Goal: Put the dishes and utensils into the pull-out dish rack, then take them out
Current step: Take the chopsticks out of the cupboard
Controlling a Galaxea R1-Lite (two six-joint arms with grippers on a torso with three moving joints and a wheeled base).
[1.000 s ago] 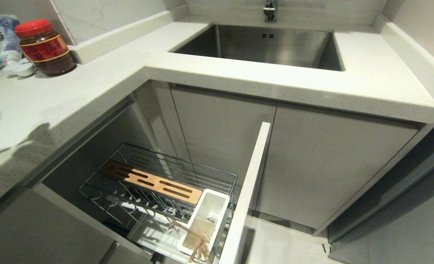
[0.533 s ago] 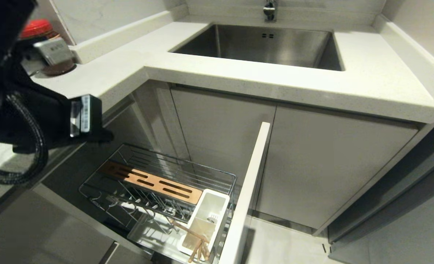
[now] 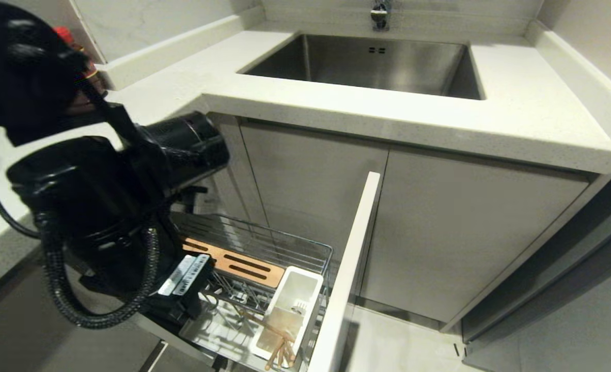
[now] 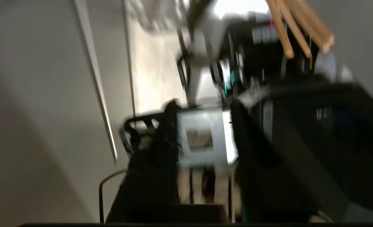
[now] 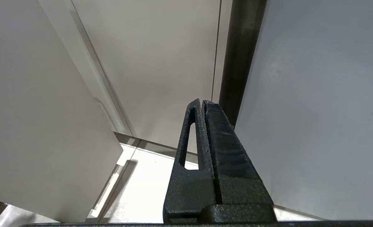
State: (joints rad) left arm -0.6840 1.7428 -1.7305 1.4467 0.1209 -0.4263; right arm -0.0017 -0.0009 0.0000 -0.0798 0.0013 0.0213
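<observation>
The pull-out dish rack (image 3: 295, 249) stands drawn out below the counter, with its wooden bar (image 3: 243, 267), white utensil box (image 3: 291, 305) and white front panel (image 3: 347, 268). Several chopsticks (image 3: 279, 347) lean in the box and also show blurred in the left wrist view (image 4: 287, 31). My left arm (image 3: 109, 217) hangs over the rack's left half and hides its own fingers from the head view. In the blurred wrist view my left gripper (image 4: 205, 126) shows its dark fingers (image 4: 151, 148) apart. My right gripper (image 5: 202, 103) is shut and empty beside cabinet doors. The dishes are out of view.
A steel sink (image 3: 372, 64) is set in the white counter (image 3: 517, 119) behind the rack. A red-lidded jar (image 3: 80, 49) stands at the far left, mostly hidden by my arm. Closed cabinet doors (image 3: 455, 227) face the rack's right side.
My left arm has swung in from the left counter and dropped over the rack, now covering its left half. The chopsticks and the rack have not moved.
</observation>
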